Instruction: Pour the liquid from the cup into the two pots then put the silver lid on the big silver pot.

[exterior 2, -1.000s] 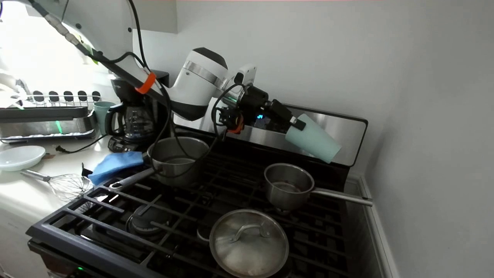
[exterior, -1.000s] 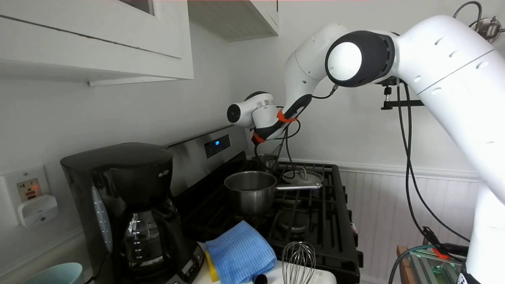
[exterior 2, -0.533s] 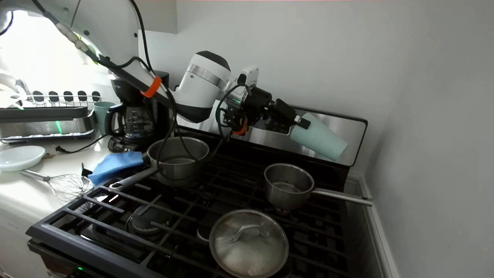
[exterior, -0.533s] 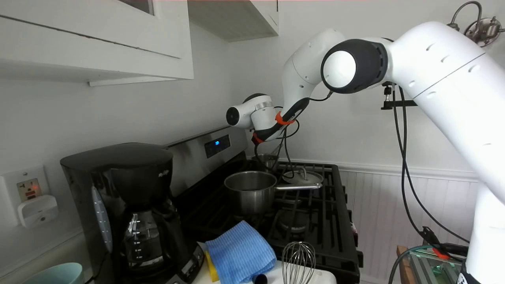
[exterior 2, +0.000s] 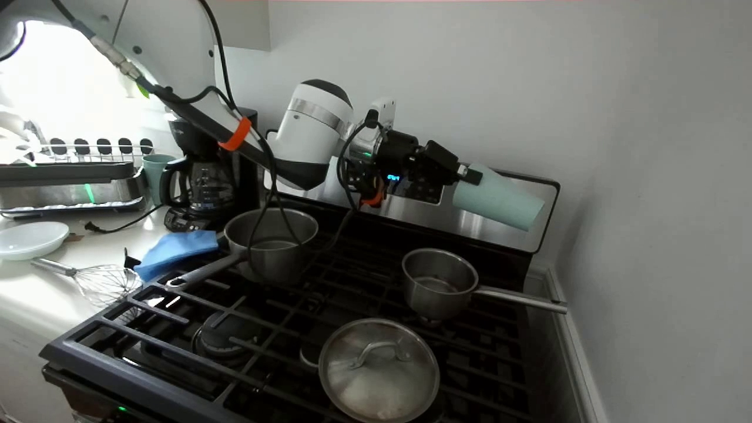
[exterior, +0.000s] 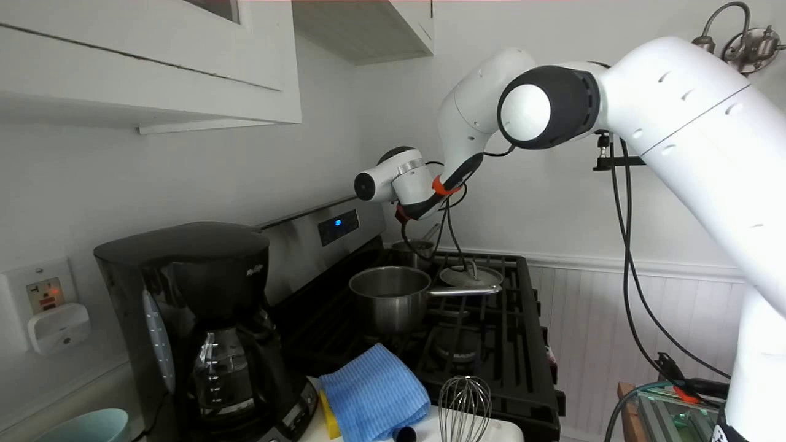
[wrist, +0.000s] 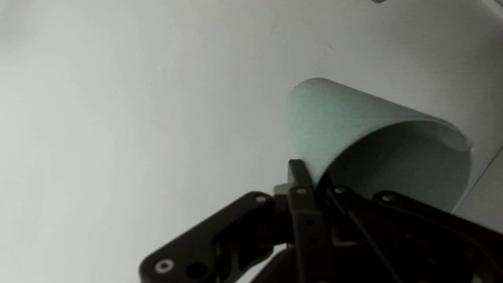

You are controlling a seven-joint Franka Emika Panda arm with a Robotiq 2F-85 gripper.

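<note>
Mint cup (exterior 2: 499, 197) has swung right & its base has lifted vs a sec ago; in an exterior view it's nr horiz at centre-right, plain & matte, w/ my gripper (exterior 2: 470, 174) clenched on its rim. Wrist cam: mouth faces lower right, pale shiny patch inside by the rim, can't tell if liq. Lower in frame, small pot (exterior 2: 435, 304) has dk marks on its floor; big silver pot (exterior 2: 276, 264), centre-left, shows grey steel inside, contents unclear.
</note>
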